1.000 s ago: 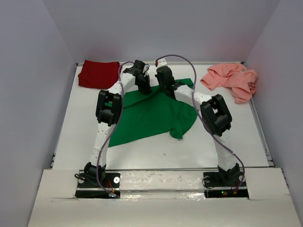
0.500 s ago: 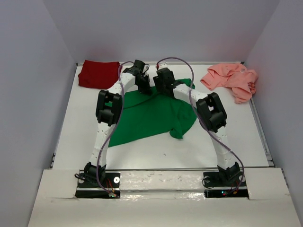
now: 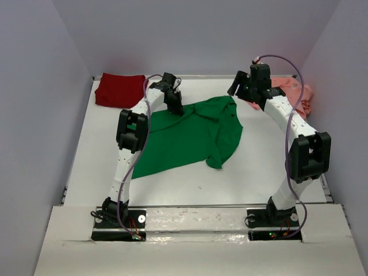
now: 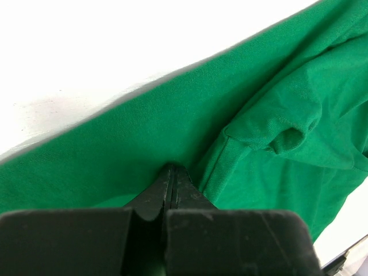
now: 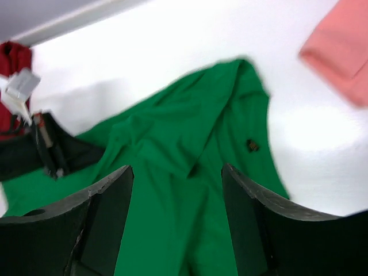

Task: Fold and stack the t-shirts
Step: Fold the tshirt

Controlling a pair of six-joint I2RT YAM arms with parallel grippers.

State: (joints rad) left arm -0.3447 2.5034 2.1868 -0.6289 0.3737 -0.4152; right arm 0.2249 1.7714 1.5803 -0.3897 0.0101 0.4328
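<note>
The bright green t-shirt lies spread and rumpled across the middle of the table. My left gripper is shut on its far edge, and in the left wrist view the shut jaws press into green cloth. My right gripper hangs open above the back right, and its fingers frame the green t-shirt below with nothing between them. A dark red t-shirt lies at the back left. Behind the right arm, partly hidden, sits the crumpled salmon pink t-shirt.
White walls close in the table on three sides. The arm bases stand at the near edge. In the right wrist view the pink t-shirt shows top right, the red one top left, and the left gripper at the left.
My right gripper opened, let go of the green t-shirt's far edge and swung up and to the back right. The left gripper stayed shut in place.
</note>
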